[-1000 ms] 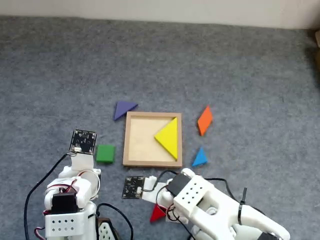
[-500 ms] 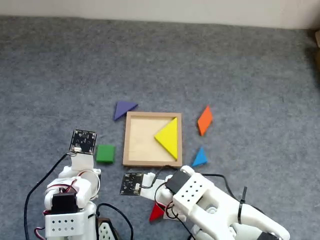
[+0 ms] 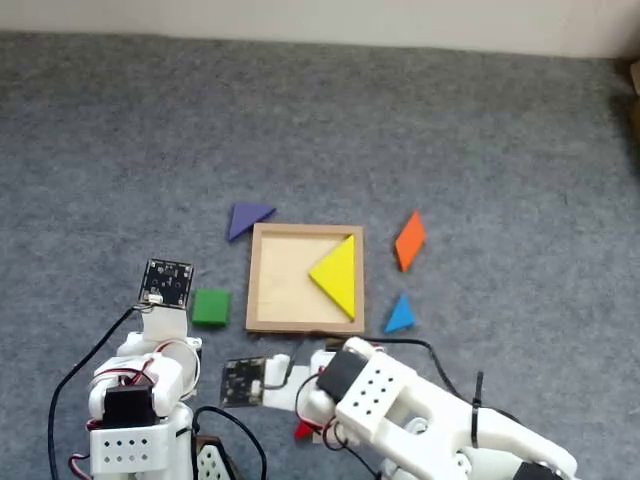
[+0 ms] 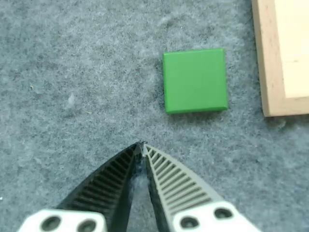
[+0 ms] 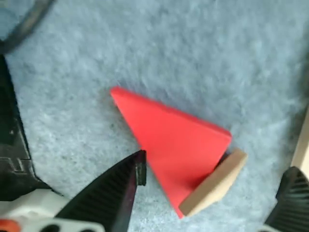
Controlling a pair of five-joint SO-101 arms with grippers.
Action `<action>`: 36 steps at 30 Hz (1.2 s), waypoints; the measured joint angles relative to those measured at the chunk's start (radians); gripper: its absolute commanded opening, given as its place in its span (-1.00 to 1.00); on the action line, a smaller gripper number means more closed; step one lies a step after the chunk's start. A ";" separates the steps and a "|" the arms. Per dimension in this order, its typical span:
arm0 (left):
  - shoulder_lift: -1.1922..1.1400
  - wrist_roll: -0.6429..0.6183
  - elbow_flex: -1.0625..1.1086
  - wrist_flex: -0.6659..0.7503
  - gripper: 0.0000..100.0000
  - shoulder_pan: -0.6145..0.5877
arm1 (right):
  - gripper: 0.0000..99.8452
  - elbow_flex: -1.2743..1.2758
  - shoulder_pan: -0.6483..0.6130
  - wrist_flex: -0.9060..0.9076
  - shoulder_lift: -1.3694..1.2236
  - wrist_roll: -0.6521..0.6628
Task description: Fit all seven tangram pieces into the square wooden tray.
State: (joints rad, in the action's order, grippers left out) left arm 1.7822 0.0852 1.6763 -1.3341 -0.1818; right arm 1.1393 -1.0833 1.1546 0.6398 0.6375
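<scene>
Just nearer than the tray (image 3: 252, 280), the right jaws gape empty over the red triangle (image 5: 169, 137). Centring before closing should prevent slipping. Left jaws sit shut, holding nothing.

Soft, even light fell from above on the grey carpet (image 3: 480, 130), bright but without glare. Only a thin, faint shadow hugged the red triangle (image 5: 169, 140).

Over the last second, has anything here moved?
The right arm shifted sideways toward the left arm, covering more of the red triangle. Nothing was picked up or let go. The left arm, the green square and the tray with its yellow triangle stayed put.
</scene>
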 measured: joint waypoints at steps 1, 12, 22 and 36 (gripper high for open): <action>0.000 0.000 0.000 0.000 -0.97 0.000 | -0.20 0.000 -0.011 -0.005 0.000 0.000; 0.000 0.000 0.000 0.000 -0.97 0.000 | -0.20 0.000 -0.092 -0.014 0.000 0.000; 0.000 0.000 0.000 0.000 -0.97 0.000 | -0.31 0.087 -0.097 -0.087 0.000 0.000; 0.000 0.000 0.000 0.000 -0.97 0.000 | -0.34 0.114 -0.097 -0.138 0.000 0.000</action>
State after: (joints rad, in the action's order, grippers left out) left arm 1.7822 0.0852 1.6763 -1.3341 -0.1818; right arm 1.2528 -1.1799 1.0165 0.6398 0.6375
